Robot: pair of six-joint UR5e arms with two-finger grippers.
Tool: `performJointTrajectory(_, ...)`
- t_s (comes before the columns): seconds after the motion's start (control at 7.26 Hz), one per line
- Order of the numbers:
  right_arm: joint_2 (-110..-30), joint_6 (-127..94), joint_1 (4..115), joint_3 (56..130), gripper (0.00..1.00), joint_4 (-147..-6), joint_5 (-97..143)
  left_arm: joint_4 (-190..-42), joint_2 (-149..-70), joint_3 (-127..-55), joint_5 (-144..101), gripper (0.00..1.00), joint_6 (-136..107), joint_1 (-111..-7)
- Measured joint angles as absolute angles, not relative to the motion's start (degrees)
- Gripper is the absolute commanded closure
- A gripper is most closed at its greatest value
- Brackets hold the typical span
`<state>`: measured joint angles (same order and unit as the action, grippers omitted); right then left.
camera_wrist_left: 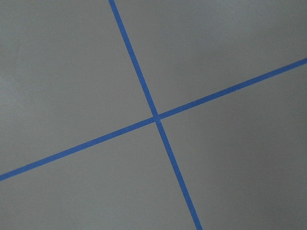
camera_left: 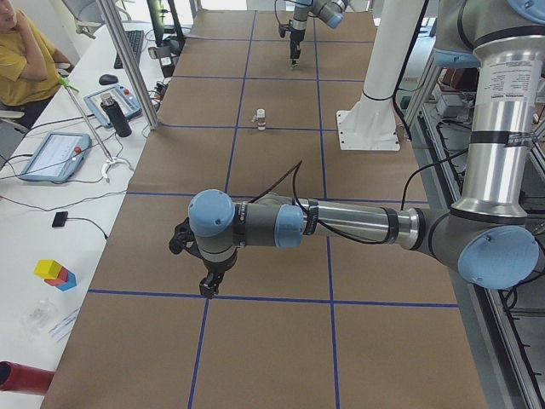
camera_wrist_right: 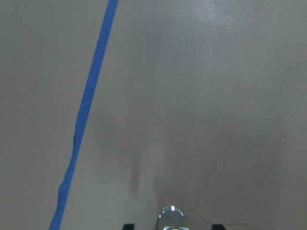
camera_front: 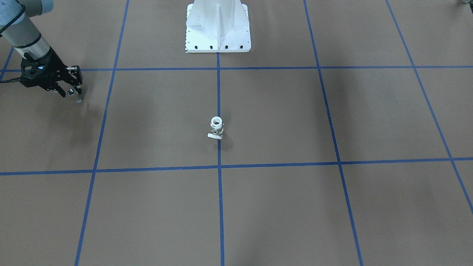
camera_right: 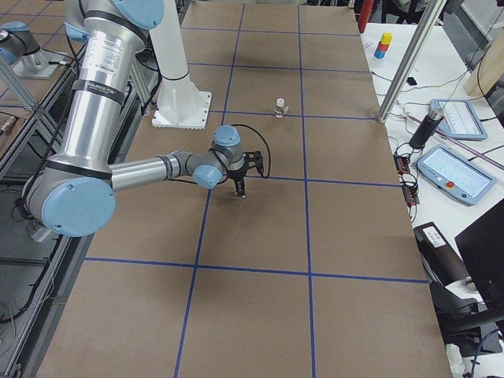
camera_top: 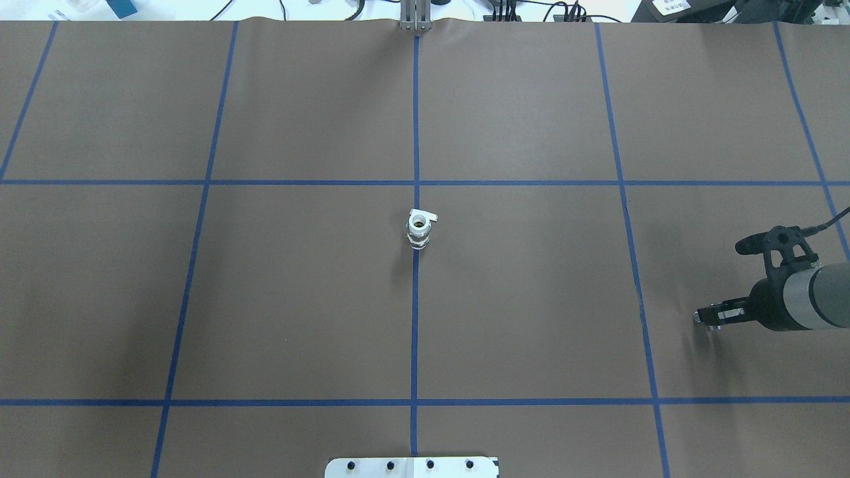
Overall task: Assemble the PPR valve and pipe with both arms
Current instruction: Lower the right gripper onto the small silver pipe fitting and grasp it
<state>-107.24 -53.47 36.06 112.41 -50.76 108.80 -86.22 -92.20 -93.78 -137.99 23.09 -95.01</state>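
Observation:
The PPR valve (camera_front: 216, 128) stands upright at the table's centre on the blue middle tape line, white collar up. It also shows in the overhead view (camera_top: 420, 229). My right gripper (camera_front: 75, 94) is far off to the robot's right of it, pointing down and closing on the small silvery pipe (camera_front: 77, 98), just above the paper. The pipe's round top (camera_wrist_right: 171, 216) shows between the fingertips in the right wrist view. My left gripper (camera_left: 207, 287) shows only in the exterior left view, well above the table near a tape crossing. I cannot tell whether it is open or shut.
The white bolted pedestal (camera_front: 218, 33) stands at the robot's side of the table, behind the valve. Blue tape lines (camera_wrist_left: 156, 118) grid the brown paper. A seated operator (camera_left: 24, 60), tablets and a bottle sit beyond the far table edge.

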Motion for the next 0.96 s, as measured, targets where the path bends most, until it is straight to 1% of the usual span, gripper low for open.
performJointTrajectory(0.69, -105.55, -53.36, 37.84, 112.55, 1.0, -50.92, 110.05, -86.18, -92.14, -93.68, -137.9, 0.0, 22.71, -95.01)
performJointTrajectory(0.83, -103.6, -53.35, 39.03, 112.43, 1.0, -52.22, 111.06, -86.05, -92.1, -93.66, -137.86, 0.0, 21.47, -95.03)
performJointTrajectory(0.96, -99.21, -53.33, 40.64, 112.32, 1.0, -56.79, 112.11, -86.06, -91.59, -93.67, -137.83, 0.0, 18.91, -95.05)
